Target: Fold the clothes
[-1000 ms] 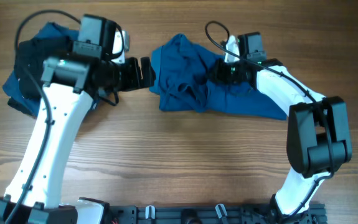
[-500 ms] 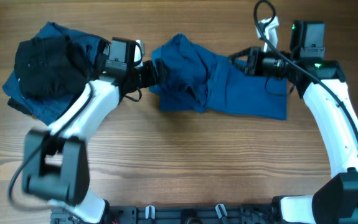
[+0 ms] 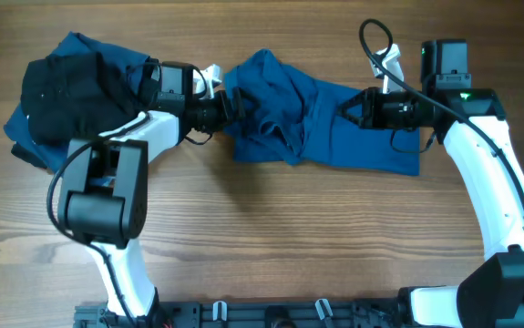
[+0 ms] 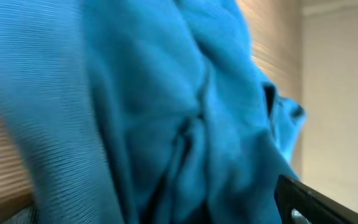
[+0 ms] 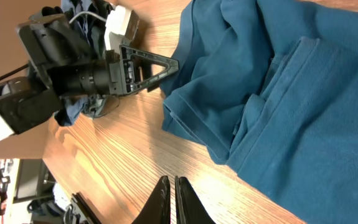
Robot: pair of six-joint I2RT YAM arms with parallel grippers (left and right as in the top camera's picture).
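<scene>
Wood-grain table (image 3: 271, 237) all the way across, and over on the far left sits the heap: a black garment (image 3: 66, 91) bunched on top of a darker blue garment (image 3: 25, 123) that sticks out beneath it.

Next along is my left gripper (image 3: 228, 107), reaching sideways with its jaws spread as wide as they go. It's right at the left edge of the blue polo shirt (image 3: 325, 128). My left wrist camera is filled with the shirt's ribbed blue folds (image 4: 166, 106), very close and a bit blurred. From the right wrist view I can see one triangular finger (image 5: 147, 62) with its tip against the shirt's edge. Nothing is clamped, and I can't tell whether any fabric lies between the jaws.

The polo shirt lies in the middle of the table. Its left half is crumpled into ridges and its right half is spread flatter, running out to a straight edge.

Over on the right, my right gripper (image 3: 345, 109) points left above the flatter part of the shirt. Its two fingers (image 5: 180, 190) are pressed tight together with nothing between them. Whether the tips touch the cloth, I can't tell.
</scene>
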